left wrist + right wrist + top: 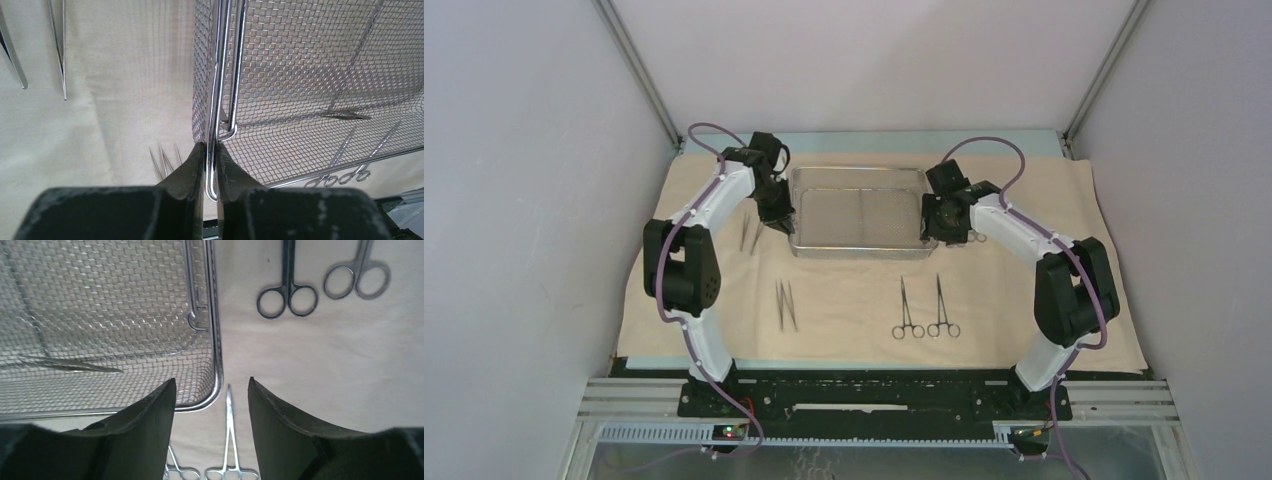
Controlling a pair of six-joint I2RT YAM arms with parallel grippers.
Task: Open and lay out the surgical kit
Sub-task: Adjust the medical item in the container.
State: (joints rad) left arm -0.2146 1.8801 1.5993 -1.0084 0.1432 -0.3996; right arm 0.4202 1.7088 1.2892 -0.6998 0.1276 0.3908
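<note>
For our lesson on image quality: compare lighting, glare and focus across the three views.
Top external view: soft, even light, faint shadows on the cloth, tray barely glinting. Left wrist view: glare streaks along the tray rim; left end effector dark, close, slightly blurred. Right wrist view: tray mesh and ring-handled instruments sharp; right end effector dark, soft-edged.

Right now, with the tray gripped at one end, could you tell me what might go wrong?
1. The left gripper pinches only the thin wire rim of the tray, while the right gripper stands open at the other end. Lifting now could tilt the tray or let it slip.
2. A slim instrument lies inside, and a tilt may slide it.
3. Scissors and tweezers lie close beside the tray's ends, so a sliding tray might knock them.
</note>
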